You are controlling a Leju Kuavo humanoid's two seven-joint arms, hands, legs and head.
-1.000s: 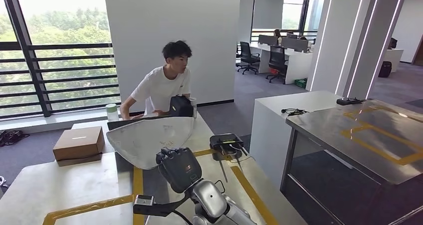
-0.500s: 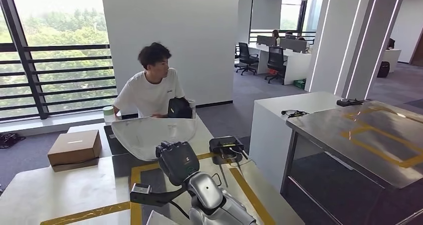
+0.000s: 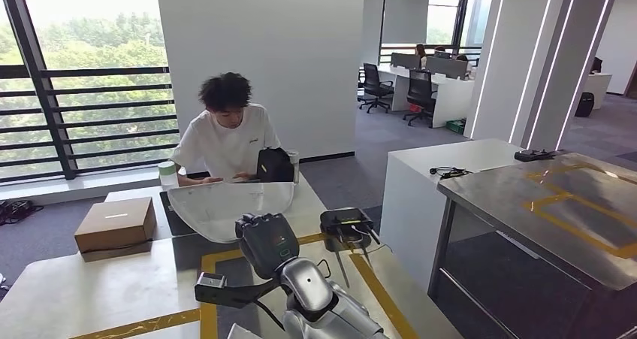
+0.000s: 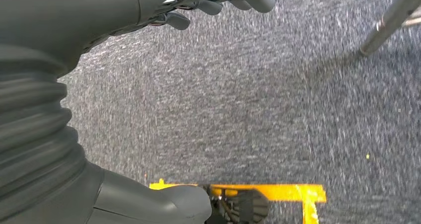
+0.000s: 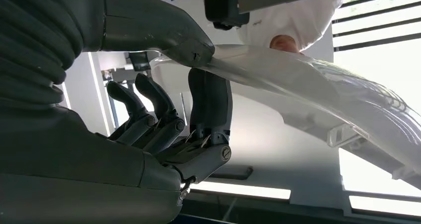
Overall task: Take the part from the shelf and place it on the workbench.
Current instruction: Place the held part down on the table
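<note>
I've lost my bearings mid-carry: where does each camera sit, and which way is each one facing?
Head view: high on the body, facing forward and down over the yellow-taped table to a seated person; the right hand grips the pale curved part.
Left wrist view: behind the hanging left hand, facing down at grey carpet and yellow tape; nothing in its fingers.
Right wrist view: behind the right hand, facing up under the part, pinched by thumb and finger.
Shared: head and right wrist views both show part, hand and person.

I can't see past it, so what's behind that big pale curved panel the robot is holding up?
Behind the pale curved plastic panel sits a person in a white shirt beside a black bag. The tabletop beneath the panel is covered.
</note>
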